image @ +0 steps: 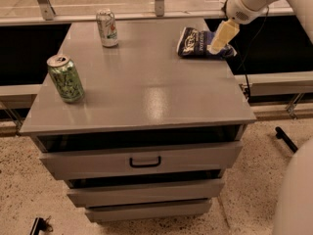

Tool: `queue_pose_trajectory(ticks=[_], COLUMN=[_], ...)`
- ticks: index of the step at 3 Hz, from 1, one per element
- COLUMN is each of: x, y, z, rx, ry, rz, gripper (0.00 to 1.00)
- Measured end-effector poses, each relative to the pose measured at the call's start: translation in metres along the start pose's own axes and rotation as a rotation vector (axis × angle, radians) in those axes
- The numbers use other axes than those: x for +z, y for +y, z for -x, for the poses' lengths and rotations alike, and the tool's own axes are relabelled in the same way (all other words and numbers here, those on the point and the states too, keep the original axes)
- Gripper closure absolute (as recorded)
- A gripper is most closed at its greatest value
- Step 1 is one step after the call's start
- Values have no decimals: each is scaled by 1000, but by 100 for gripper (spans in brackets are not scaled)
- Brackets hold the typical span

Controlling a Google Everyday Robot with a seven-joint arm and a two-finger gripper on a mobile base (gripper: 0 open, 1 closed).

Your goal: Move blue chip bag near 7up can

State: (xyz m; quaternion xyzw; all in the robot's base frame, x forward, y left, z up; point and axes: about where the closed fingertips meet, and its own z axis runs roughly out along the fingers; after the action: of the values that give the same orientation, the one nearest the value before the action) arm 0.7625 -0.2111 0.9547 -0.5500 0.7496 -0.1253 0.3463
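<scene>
The blue chip bag (pixel 198 43) lies flat at the far right of the grey cabinet top (pixel 142 82). The 7up can (pixel 107 28), pale white-silver with green and a red mark, stands upright at the far left-centre of the top. The gripper (pixel 222 37), with cream-coloured fingers, hangs from the white arm over the right end of the bag, covering part of it. Whether it touches the bag does not show.
A bright green can with black pattern (pixel 65 78) stands upright at the left front of the top. The cabinet has drawers with a black handle (pixel 145 161) below. A rail and window run behind. The robot's white body (pixel 296 195) is at the lower right.
</scene>
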Motion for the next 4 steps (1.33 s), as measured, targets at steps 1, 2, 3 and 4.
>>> queue_pose_trajectory(ticks=[1,2,3,4], x=[15,35,49,69], y=[-1,4,8,14], z=[-8,-12,-11,-5], rx=[133,218,255,252], ry=[-21,-41,-55,-65], rz=[0,18,31,58], gripper=[0,0,0,0])
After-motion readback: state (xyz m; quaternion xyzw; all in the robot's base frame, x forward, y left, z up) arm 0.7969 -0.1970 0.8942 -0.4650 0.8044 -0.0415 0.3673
